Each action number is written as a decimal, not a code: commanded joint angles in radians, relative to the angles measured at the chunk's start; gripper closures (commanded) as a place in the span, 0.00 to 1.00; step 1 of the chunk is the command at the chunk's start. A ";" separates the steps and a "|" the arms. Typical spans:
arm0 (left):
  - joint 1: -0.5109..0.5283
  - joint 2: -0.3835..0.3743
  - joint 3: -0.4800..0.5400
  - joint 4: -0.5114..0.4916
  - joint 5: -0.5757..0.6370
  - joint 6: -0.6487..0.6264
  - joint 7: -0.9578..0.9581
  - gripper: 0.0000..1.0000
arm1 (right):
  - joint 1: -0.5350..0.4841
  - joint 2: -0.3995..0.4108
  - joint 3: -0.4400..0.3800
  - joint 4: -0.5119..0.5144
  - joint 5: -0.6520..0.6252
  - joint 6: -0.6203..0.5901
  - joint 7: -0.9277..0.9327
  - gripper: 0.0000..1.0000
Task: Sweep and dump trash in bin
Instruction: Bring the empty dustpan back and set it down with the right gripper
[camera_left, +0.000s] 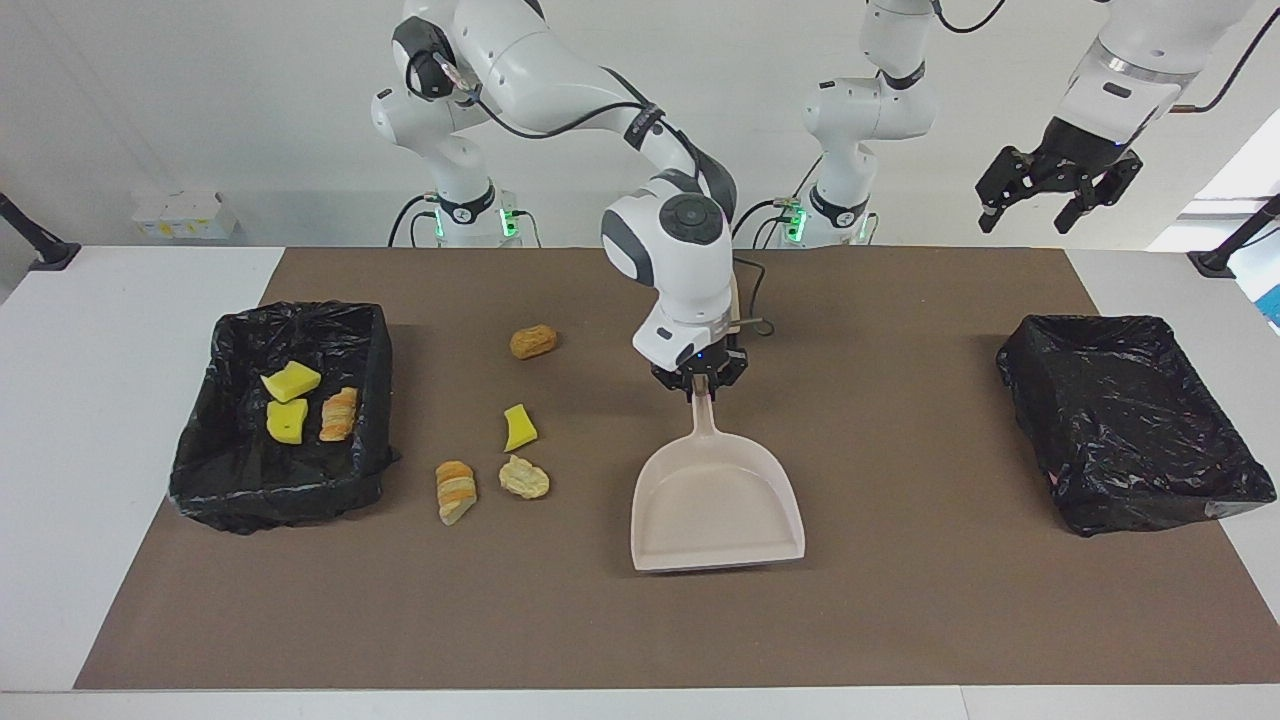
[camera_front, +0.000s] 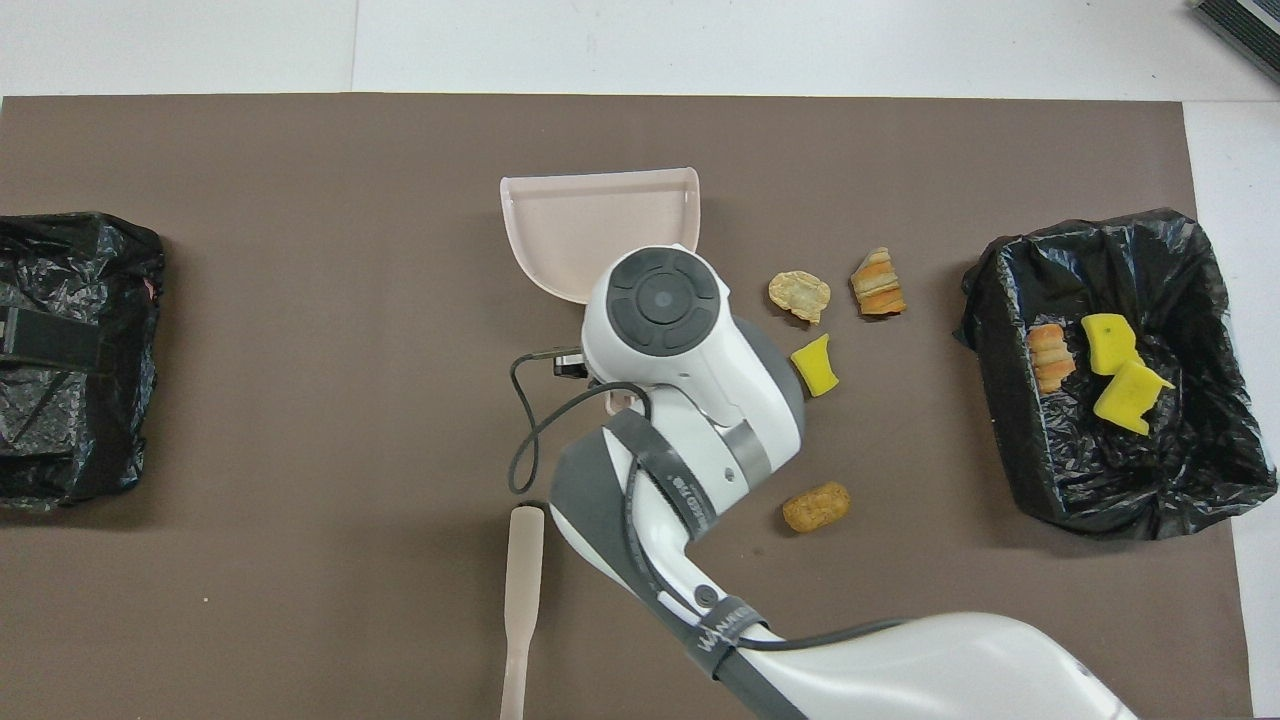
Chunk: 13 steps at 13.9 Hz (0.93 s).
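Trash, three scraps, lies in the bin at the right arm's end; four more scraps lie on the mat between that bin and the right claw, which is clenched on the dustpan handle. Left claw hangs released, high over the table's other end, waiting.

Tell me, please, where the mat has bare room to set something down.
Bare mat lies between the dustpan and the empty bin, and along the edge farthest from the robots. It is crowded between the dustpan and the bin holding scraps, where four scraps lie.
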 joint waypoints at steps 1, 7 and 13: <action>-0.024 0.004 0.019 0.014 0.009 -0.008 0.008 0.00 | 0.048 0.130 -0.021 0.184 0.003 -0.006 0.068 1.00; -0.016 -0.005 0.020 0.003 0.005 -0.009 -0.002 0.00 | 0.063 0.113 -0.014 0.169 -0.115 0.035 0.108 0.00; -0.010 -0.008 0.020 -0.001 0.005 -0.017 -0.004 0.00 | -0.041 -0.083 -0.012 0.144 -0.105 -0.271 -0.120 0.00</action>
